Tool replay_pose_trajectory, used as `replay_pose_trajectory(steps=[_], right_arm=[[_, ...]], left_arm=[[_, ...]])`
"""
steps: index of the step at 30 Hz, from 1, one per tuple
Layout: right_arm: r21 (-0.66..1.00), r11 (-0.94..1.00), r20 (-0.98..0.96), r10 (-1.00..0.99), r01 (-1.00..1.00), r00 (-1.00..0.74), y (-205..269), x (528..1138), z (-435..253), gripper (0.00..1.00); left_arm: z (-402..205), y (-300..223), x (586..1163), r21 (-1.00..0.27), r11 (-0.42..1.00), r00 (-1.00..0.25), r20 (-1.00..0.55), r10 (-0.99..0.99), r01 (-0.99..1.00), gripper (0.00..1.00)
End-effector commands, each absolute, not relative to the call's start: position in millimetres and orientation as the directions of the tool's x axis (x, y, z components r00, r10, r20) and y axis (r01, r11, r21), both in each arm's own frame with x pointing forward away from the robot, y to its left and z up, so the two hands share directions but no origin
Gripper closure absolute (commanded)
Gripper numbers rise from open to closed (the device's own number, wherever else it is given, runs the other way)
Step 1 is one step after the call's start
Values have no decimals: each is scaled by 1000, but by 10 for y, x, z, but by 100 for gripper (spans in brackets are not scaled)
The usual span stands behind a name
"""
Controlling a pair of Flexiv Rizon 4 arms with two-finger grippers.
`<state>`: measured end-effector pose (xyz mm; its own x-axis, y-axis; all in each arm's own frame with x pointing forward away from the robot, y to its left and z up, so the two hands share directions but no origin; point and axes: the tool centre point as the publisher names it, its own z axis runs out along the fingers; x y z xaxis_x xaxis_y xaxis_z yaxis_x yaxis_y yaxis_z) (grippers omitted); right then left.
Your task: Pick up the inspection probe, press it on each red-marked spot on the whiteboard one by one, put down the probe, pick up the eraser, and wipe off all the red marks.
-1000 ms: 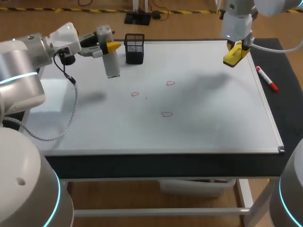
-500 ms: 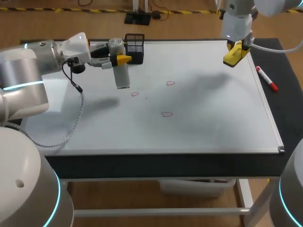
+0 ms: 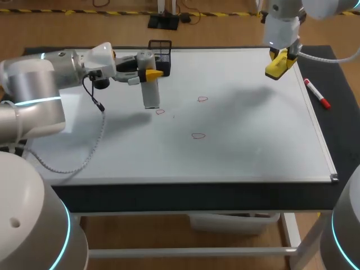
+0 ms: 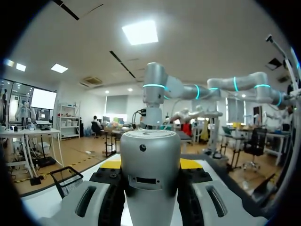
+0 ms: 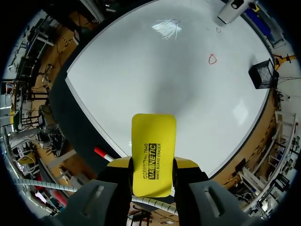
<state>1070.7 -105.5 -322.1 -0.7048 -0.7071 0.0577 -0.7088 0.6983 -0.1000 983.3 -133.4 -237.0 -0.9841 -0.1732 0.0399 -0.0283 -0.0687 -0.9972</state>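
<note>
Left jaws: left gripper (image 3: pixel 147 71) pinching the probe (image 3: pixel 151 94) from two sides near its top, yellow tips flat against the grey cylinder.
Probe: upright over the far left part of the whiteboard (image 3: pixel 247 152), lower end just beside the nearest red mark (image 3: pixel 160 112); touching the board or not, cannot tell.
Right jaws: right gripper (image 5: pixel 153 165) clamped on the yellow eraser (image 5: pixel 153 146), one finger on each long side.
Eraser: held above the far right corner of the whiteboard, apart from the surface, well apart from every mark.
Marks: three small red loops near the middle of the board; the second mark (image 3: pixel 202 99) farther back and to the right, the third mark (image 3: pixel 197 135) nearest the front edge.
Surface: white board lying flat in a thin pale frame on a dark mat (image 3: pixel 343 129).
Edges: black mesh basket (image 3: pixel 161 56) at the far edge, just behind the left gripper; red marker (image 3: pixel 317 93) on the mat just beside the right frame.
Open room: white board stretching from the marks to the front edge and across to the right frame.
</note>
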Motion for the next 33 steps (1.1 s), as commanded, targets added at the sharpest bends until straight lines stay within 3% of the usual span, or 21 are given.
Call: replay_pose_trajectory(steps=[1,33], right_arm=[[-102,697,60,-708,-710,-704,-1061,10704,-3206,100],[-102,697,60,-708,-710,-704,-1061,10704,-3206,100]], left_arm=[[-2438,-1407,9931,-996,-80,-992,39,-123,-29,100],[-2742,-1551,9942,-997,-65,-994,52,-91,-46,100]])
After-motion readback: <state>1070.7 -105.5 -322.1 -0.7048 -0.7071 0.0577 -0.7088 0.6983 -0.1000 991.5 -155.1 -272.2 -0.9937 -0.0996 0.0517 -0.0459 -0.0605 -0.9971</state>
